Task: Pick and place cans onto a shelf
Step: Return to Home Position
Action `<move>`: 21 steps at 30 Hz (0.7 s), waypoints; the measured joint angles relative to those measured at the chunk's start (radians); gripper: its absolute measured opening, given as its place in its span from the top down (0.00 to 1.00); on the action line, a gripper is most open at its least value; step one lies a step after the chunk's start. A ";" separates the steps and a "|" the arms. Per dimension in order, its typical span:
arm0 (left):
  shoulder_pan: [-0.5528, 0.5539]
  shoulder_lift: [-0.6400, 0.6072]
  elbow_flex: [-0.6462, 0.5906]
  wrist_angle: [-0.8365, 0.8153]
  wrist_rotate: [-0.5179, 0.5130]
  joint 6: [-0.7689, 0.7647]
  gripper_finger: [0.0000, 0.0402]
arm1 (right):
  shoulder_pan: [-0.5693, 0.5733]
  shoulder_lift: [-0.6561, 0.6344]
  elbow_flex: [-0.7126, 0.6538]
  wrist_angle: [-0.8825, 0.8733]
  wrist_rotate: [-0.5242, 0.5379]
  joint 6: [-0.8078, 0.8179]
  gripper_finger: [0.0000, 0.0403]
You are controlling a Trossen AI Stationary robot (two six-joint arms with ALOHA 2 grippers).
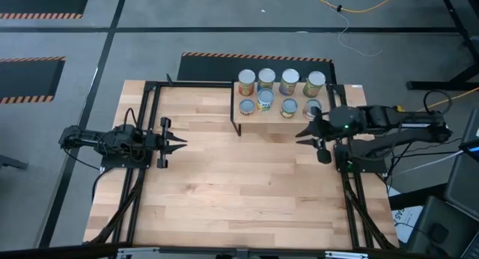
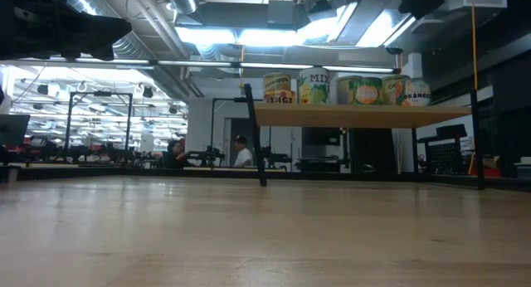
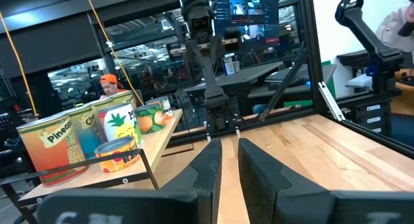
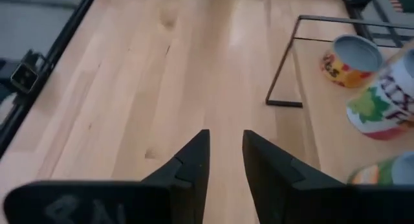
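Fingers on the right gripper stand a narrow gap apart with nothing between them, and those on the left gripper look the same from its wrist camera: slim gap, empty. From above I count eight cans on the shelf, all upright on its top wooden board in two rows of four. At table height I see five of them side by side above the board's edge, with orange, yellow and green labels, one reading ORANGE; the left wrist camera picks up pineapple pictures on two cans. The shelf stands on the table, close to one long edge. The right gripper hovers just beside the shelf's front corner on the right arm's side, off the board and apart from every can, pointing across the shelf's front. The left gripper hangs well apart from the shelf, out beyond its other end, pointing along the table in front of it. Beyond the shelf, out in the room, a person in an orange cap shows behind the cans.
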 joint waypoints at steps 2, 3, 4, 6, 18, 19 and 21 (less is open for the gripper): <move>0.000 0.000 0.000 0.000 0.000 0.000 0.89 | 0.001 -0.055 -0.043 0.027 0.022 0.015 0.76; 0.000 0.000 0.000 0.000 0.000 0.000 0.89 | 0.001 -0.087 -0.065 0.043 0.036 0.016 0.76; 0.000 0.000 0.000 0.000 0.000 0.000 0.89 | 0.000 -0.122 -0.089 0.067 0.046 0.016 0.76; 0.000 0.000 0.000 0.000 0.000 0.000 0.89 | 0.000 -0.188 -0.134 0.122 0.058 0.014 0.76; 0.000 0.000 0.000 0.000 0.000 0.000 0.89 | 0.000 -0.567 -0.406 0.348 0.065 0.037 0.76; 0.000 0.000 0.000 0.000 0.000 0.000 0.89 | 0.000 -0.590 -0.423 0.372 0.066 0.037 0.76; 0.000 0.000 0.000 0.000 0.000 0.001 0.89 | 0.000 -0.636 -0.455 0.403 0.087 0.037 0.76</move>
